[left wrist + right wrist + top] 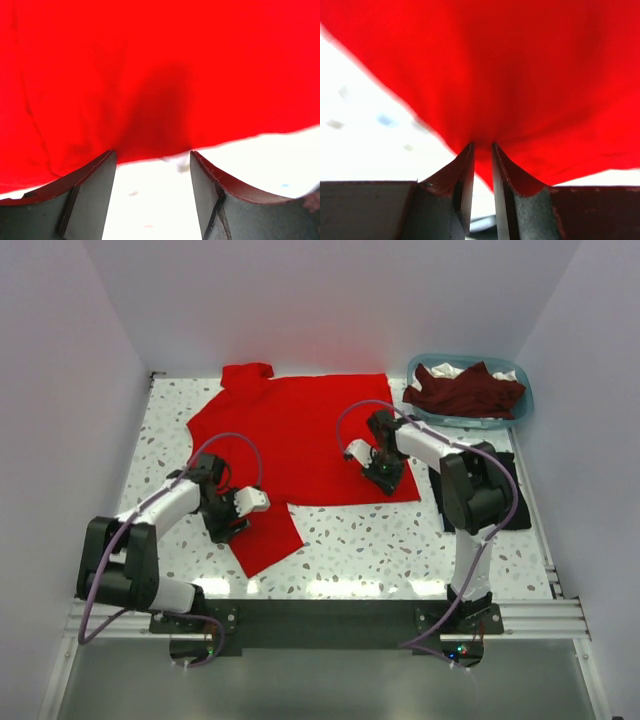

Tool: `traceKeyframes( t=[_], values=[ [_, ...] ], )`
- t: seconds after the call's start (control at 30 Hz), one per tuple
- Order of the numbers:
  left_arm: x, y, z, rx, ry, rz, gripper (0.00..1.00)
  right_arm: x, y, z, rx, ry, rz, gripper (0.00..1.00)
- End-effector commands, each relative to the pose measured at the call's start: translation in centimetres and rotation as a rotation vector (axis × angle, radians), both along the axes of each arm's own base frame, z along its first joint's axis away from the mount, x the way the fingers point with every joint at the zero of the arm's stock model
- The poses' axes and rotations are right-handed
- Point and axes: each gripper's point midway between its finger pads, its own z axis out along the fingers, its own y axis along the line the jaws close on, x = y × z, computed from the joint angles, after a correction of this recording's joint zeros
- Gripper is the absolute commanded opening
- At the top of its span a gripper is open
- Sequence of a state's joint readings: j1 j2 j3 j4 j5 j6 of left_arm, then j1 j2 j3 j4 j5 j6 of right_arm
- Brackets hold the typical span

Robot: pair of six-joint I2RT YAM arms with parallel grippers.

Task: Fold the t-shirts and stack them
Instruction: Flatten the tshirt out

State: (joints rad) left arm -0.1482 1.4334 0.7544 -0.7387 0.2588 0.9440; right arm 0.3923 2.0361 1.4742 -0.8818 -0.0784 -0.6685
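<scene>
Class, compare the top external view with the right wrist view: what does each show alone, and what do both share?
Only the top view: the whole red shirt spread out, the left arm, and the basket holding a maroon shirt. Only the right wrist view: the right fingers slightly apart over the red shirt's edge, close up. Both: the red shirt and the speckled table.

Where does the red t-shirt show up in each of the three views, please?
Top external: the red t-shirt lies spread across the middle of the speckled tabletop.
Left wrist: it fills the upper frame, its edge at the open left gripper.
Right wrist: it fills the top, lying beneath the right gripper.
Shared landmark: the speckled tabletop, bordering the cloth in every view.
</scene>
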Motion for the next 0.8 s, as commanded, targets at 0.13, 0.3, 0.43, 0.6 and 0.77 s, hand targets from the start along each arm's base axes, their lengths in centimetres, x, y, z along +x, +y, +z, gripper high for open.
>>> traceKeyframes(
  t=[0.13,0.3,0.43,0.6,0.77],
  values=[
    [-6.8,-1.7,4.6,-0.116,0.143,-0.182,0.67,-9.1,-1.0,4.6,0.053,0.224,0.096,0.31],
    [-0.4,-3.4,7.6,-0.188,0.0,-0.054,0.71,-4.2,0.0,6.1,0.084,0.111,0.033,0.32],
    [4.1,-3.4,7.3,-0.194,-0.044,0.028,0.71,-1.5,0.1,4.8,0.051,0.098,-0.006,0.3],
    [6.7,-3.0,5.1,-0.135,-0.104,0.052,0.72,1.0,-0.5,2.6,-0.01,0.058,-0.031,0.28],
    [5.7,-2.0,1.3,-0.024,-0.082,0.042,0.7,1.2,-1.1,0.7,-0.05,0.068,-0.039,0.27]
  ],
)
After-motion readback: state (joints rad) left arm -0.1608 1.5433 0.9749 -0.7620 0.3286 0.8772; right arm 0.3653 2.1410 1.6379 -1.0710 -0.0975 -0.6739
